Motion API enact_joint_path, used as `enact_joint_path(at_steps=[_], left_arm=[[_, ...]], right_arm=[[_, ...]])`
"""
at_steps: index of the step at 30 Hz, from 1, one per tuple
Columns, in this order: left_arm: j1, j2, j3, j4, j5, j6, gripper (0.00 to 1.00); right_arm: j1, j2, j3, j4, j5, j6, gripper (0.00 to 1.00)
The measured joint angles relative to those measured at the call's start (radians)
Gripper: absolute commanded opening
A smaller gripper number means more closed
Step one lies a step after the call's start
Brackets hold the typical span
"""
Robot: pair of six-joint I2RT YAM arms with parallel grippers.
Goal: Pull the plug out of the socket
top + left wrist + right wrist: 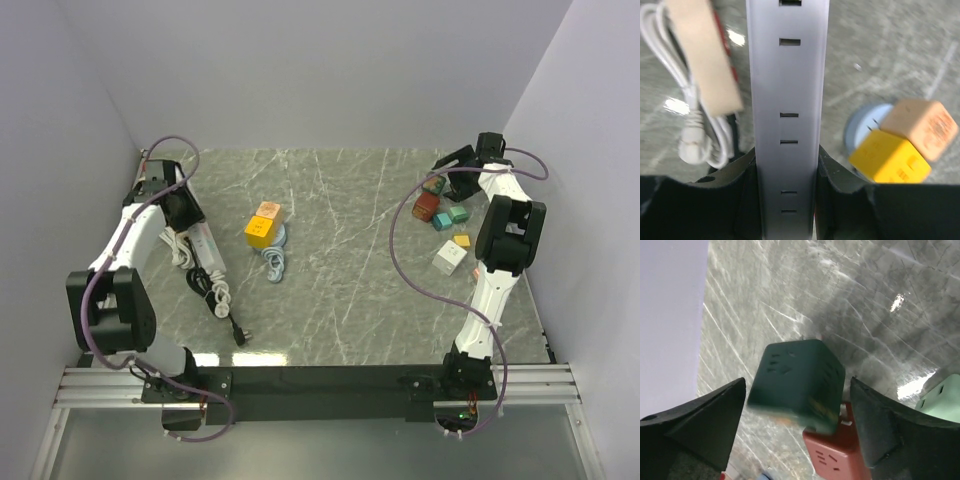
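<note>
White-walled enclosure (320,70), grey marble-look desk (340,200).

Left tool (788,160) is clamped across the white power strip (789,90), one finger on each long edge, with the strip running straight out ahead of it. It reads as the carrying hand, holding the socket up off the desk as it moves. The slots visible ahead of that tool are all vacant, nothing seated. White cable (690,130) is looped to its left. Yellow cube (890,160) and peach cube (921,125) sit by a blue disc (862,127) off to its right, apart from the strip. A black plug (240,335) on a black cord lies loose on the desk behind the left tool, toward the arm bases.

Right tool (797,385) is spread wide, well apart from the strip. The dark green cube adapter (790,375) sits between its fingers with a sliver of gap on each side, so it doesn't look gripped. It's tilted beside a red cube adapter (832,455), with a pale green cube (940,397) just right of the tool.

My read is that the green cube is the plug, already off the socket and parked with the other adapters. I can't confirm which slot it came from. Risk: it's between the fingers, so backing the right tool out could tip it.
</note>
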Motion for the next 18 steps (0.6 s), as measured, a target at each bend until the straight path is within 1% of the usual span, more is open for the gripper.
enact_joint_path(at_steps=[3, 7, 12, 15, 18], left_arm=[[0.039, 0.066, 0.027, 0.006, -0.008, 0.014, 0.01], [0.056, 0.193, 0.125, 0.01, -0.014, 0.031, 0.0], [0.053, 0.338, 0.283, 0.007, -0.041, 0.053, 0.0], [0.053, 0.415, 0.372, 0.002, -0.074, 0.063, 0.0], [0.053, 0.497, 0.452, -0.004, -0.115, 0.077, 0.01]], right_arm=[[0.0, 0.0, 0.0, -0.009, 0.006, -0.012, 0.93], [0.0, -0.021, -0.021, -0.02, 0.011, -0.029, 0.94], [0.005, -0.137, -0.101, -0.031, 0.031, -0.053, 0.96], [0.014, -0.211, -0.101, -0.042, 0.039, -0.083, 0.96], [0.05, -0.275, -0.069, -0.079, 0.046, -0.126, 0.96]])
